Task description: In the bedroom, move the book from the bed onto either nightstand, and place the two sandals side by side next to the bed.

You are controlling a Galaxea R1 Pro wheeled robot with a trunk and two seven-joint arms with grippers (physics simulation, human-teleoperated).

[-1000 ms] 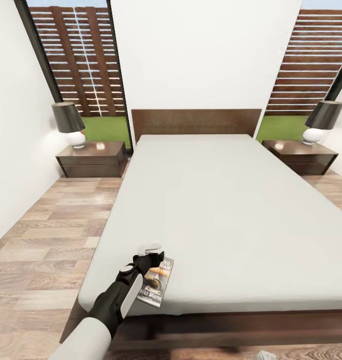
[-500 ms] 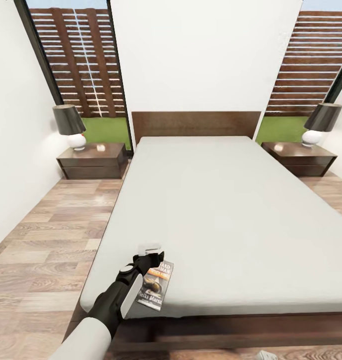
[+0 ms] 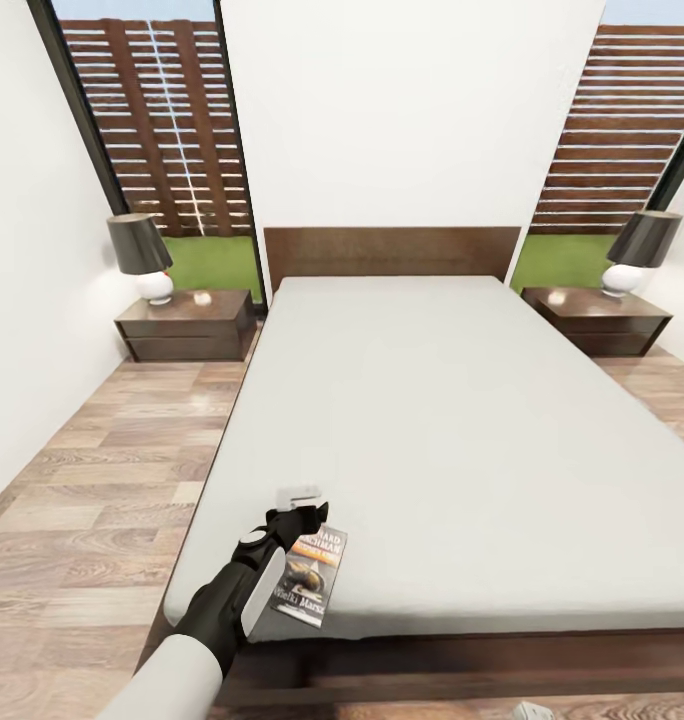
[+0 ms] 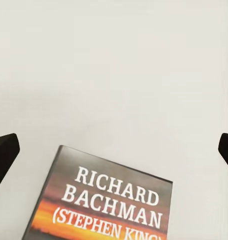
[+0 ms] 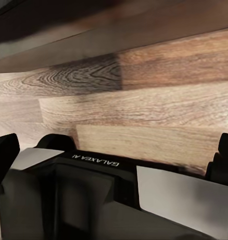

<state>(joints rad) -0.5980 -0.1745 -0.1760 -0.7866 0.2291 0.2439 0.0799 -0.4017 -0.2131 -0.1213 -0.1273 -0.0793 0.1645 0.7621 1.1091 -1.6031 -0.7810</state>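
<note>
**Q:** Left wrist view first — how does the gripper stand?

**A:** The left gripper (image 4: pixel 114 150) is spread wide, one dark fingertip (image 4: pixel 4 155) at each edge of the picture, with nothing between them. Beyond the tips lies the book (image 4: pixel 106 205), flat on the pale grey mattress, its author's name "RICHARD BACHMAN" readable above an orange band. No finger touches it there.

**Q:** What does the head view add?

**A:** It sets the scene around that gripper. The left gripper (image 3: pixel 304 517) hangs low over the near left corner of the bed (image 3: pixel 452 420), and the book (image 3: pixel 310 577) lies just beside it on the mattress, close to the bed's foot edge. The lettering is only partly readable from up there. The left arm (image 3: pixel 227 600) comes up from below, black at the forearm and white nearer the shoulder, wrist bent toward the mattress.

**Q:** And farther out from the bed?

**A:** At the head end, a nightstand (image 3: pixel 187 325) stands on the bed's left and a second nightstand (image 3: pixel 597 322) on its right — each bearing a lamp (image 3: pixel 142 257) with a dark shade and a white base. Behind them are the white wall and windows onto grass and a slatted fence.

**Q:** The right gripper?

**A:** The right wrist view shows its dark fingertips (image 5: pixel 5 155) far apart — open, grasping nothing — over the wood floor (image 5: pixel 144 105), above a black robot part marked "GALAXEA".
</note>
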